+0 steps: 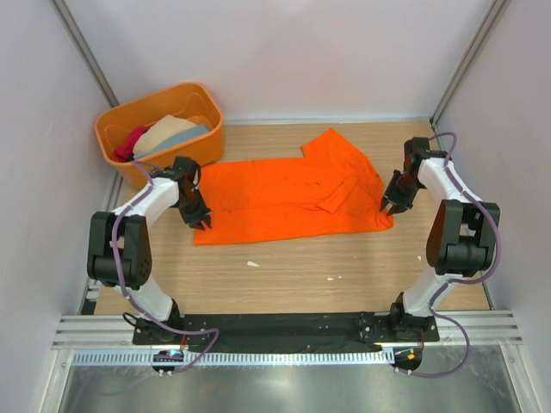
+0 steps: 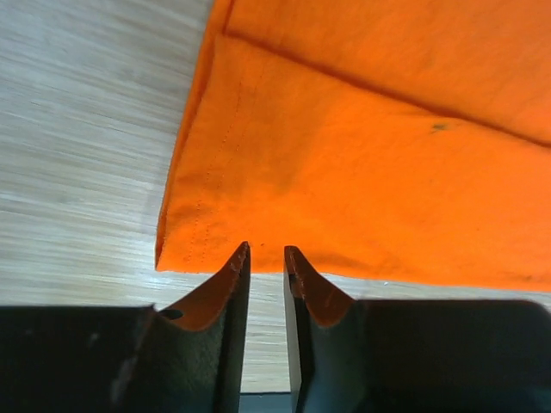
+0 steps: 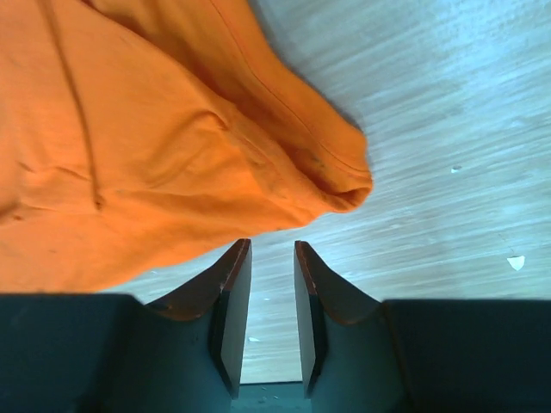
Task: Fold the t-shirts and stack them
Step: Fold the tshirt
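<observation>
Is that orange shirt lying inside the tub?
No, the orange shirt lies spread out on the table, outside the tub.

Bright, even light falls from overhead on my table (image 1: pixel 293 267), shadows lying soft and short under my arms (image 1: pixel 151 202), while in both wrist views my dark fingers (image 2: pixel 219 297) sit slightly blurred and the orange t-shirt (image 2: pixel 344 172) tints their tips.
</observation>
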Motion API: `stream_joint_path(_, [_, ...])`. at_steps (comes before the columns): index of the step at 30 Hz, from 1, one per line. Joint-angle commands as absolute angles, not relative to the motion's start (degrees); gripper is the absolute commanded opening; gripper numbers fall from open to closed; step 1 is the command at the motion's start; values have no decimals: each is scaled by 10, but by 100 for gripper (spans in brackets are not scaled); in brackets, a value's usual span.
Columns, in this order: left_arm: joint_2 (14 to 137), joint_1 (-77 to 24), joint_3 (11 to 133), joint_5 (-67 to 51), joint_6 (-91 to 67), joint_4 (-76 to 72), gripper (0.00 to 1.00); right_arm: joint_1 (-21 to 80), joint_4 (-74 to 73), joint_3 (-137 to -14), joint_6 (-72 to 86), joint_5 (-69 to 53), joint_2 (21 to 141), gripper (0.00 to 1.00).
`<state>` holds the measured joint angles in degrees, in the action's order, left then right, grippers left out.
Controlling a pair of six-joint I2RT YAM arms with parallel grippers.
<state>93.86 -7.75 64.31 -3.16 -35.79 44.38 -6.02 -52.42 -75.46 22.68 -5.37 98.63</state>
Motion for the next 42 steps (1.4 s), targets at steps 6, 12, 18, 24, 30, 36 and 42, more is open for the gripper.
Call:
stream_joint_path(6, [975, -74, 632, -77, -366, 414, 22, -62, -508, -744, 177, -30, 1017, 41])
stream_joint_path(12, [991, -69, 625, -83, -365, 412, 21, -62, -506, -751, 167, -29, 1045, 42])
stream_joint_path(18, [1004, -58, 617, -83, -367, 409, 18, -62, -498, -750, 163, -16, 1067, 45])
stream_joint_path(24, [1023, -47, 606, -80, -373, 412, 15, -63, -492, -733, 166, -3, 1066, 27])
stream_joint_path(30, [1038, -28, 587, -55, -374, 424, 9, -83, -501, -696, 175, 60, 1042, 1])
stream_joint_path(36, [1041, -16, 566, -51, -369, 425, 7, -110, -501, -664, 181, 87, 1027, 1])
stream_joint_path(42, [1014, -15, 541, -57, -372, 426, 5, -113, -505, -640, 187, 93, 1030, 1])
